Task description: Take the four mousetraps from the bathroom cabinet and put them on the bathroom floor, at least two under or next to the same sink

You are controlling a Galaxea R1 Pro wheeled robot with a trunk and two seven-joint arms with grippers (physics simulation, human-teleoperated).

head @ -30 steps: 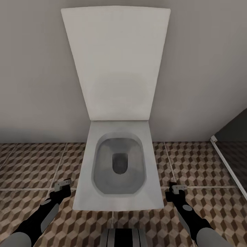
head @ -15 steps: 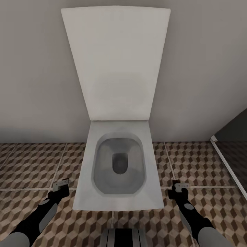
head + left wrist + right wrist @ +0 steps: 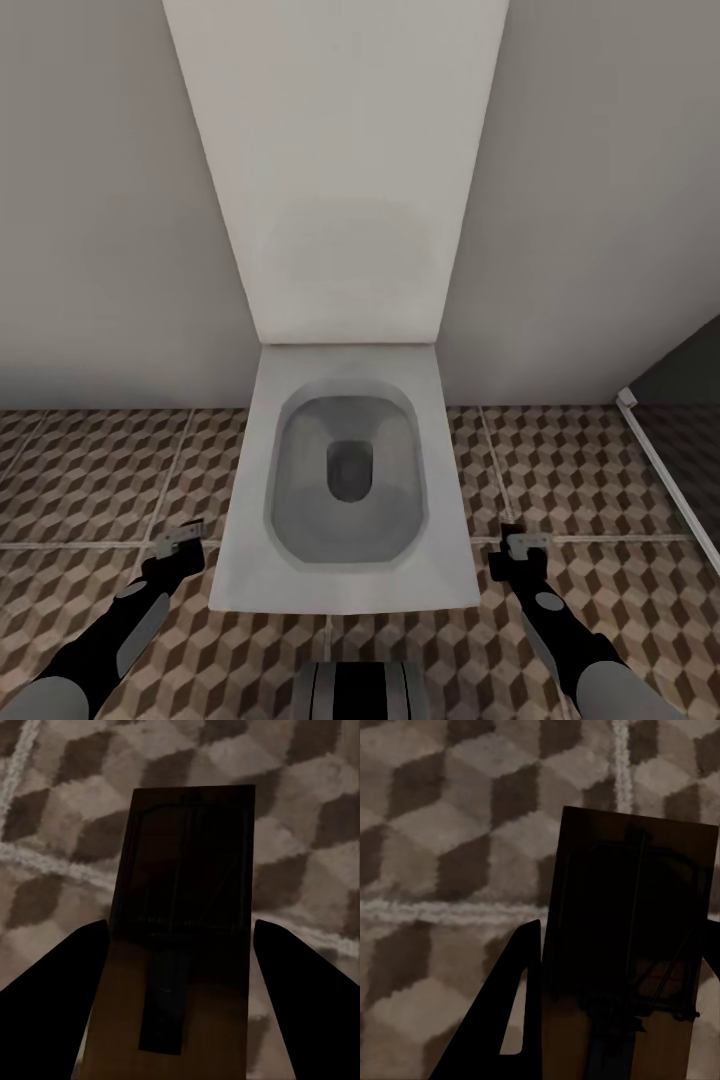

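Note:
I hold one mousetrap in each hand above the bathroom floor [image 3: 90, 470]. My left gripper [image 3: 178, 545] hangs left of the toilet bowl, shut on a mousetrap [image 3: 180, 538]. In the left wrist view this mousetrap [image 3: 184, 915] is a wooden board with dark wire parts, and the gripper [image 3: 180, 1020] clamps it from both sides. My right gripper [image 3: 525, 548] hangs right of the bowl, shut on a second mousetrap [image 3: 527, 542]. In the right wrist view that mousetrap [image 3: 630, 937] sits in the gripper [image 3: 619, 1020] over the cube-patterned tiles. The cabinet and the sink are out of view.
A white toilet [image 3: 250, 500] stands straight ahead against the grey wall, its lid [image 3: 340, 170] upright. A dark panel with a white frame [image 3: 665, 460] runs along the right. Patterned tiles lie open on both sides of the bowl.
The whole head view has shifted, so the camera moved: the lid's top edge has left the frame. Both grippers stay beside the bowl, still shut on their mousetraps.

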